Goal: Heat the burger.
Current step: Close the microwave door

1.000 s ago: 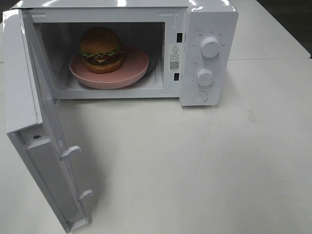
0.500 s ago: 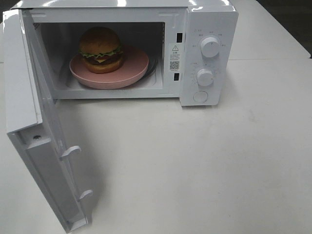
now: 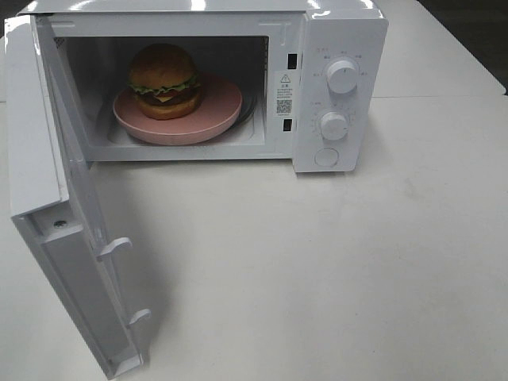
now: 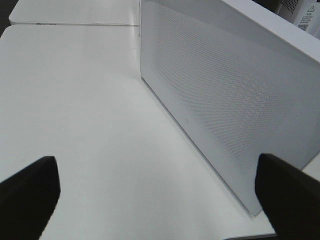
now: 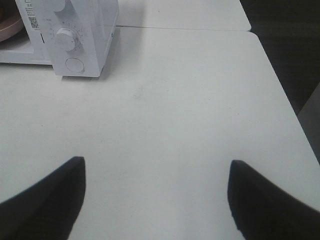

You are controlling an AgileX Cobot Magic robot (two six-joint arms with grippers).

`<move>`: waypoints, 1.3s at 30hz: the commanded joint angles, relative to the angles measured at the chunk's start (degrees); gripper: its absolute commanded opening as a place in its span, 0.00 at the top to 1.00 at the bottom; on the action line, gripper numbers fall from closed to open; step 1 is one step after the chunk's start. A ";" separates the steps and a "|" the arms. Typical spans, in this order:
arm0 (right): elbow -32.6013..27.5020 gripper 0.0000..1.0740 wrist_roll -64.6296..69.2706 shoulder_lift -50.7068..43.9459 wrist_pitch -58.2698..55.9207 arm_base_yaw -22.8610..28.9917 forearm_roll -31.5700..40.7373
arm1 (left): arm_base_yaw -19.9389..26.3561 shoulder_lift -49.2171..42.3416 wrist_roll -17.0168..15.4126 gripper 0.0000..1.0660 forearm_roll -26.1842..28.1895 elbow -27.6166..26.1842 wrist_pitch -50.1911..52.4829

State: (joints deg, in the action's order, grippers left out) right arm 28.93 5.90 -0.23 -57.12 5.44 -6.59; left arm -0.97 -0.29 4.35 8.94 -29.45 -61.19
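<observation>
The burger (image 3: 164,81), with its brown bun, green lettuce and cheese, sits on a pink plate (image 3: 218,111) inside the white microwave (image 3: 341,32). The microwave door (image 3: 55,206) hangs wide open to the left. Neither arm shows in the exterior high view. My left gripper (image 4: 157,192) is open and empty, its dark fingertips (image 4: 27,192) low over the table beside the outer face of the door (image 4: 225,95). My right gripper (image 5: 157,197) is open and empty above bare table, to the right of the microwave's control panel (image 5: 75,35).
Two round dials (image 3: 342,76) and a round button (image 3: 326,157) sit on the microwave's right panel. The white table (image 3: 317,270) stretches in front of the microwave, with its right edge (image 5: 280,90) dropping to a dark floor.
</observation>
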 commanded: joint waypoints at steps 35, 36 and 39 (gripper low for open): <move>-0.11 0.29 -0.74 -1.49 0.00 0.06 0.17 | 0.00 -0.97 -0.23 0.08 0.06 -0.06 0.00; -0.11 0.29 -0.74 -1.49 0.00 0.06 0.17 | 0.00 -0.97 -0.23 0.08 0.06 -0.06 0.00; -0.11 0.29 -0.74 -1.49 0.00 0.06 0.17 | 0.00 -0.97 -1.20 0.08 -0.74 -0.06 0.06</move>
State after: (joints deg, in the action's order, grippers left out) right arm 28.93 5.90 -0.23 -57.12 5.50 -6.25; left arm -0.97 -0.29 4.30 8.94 -29.45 -61.19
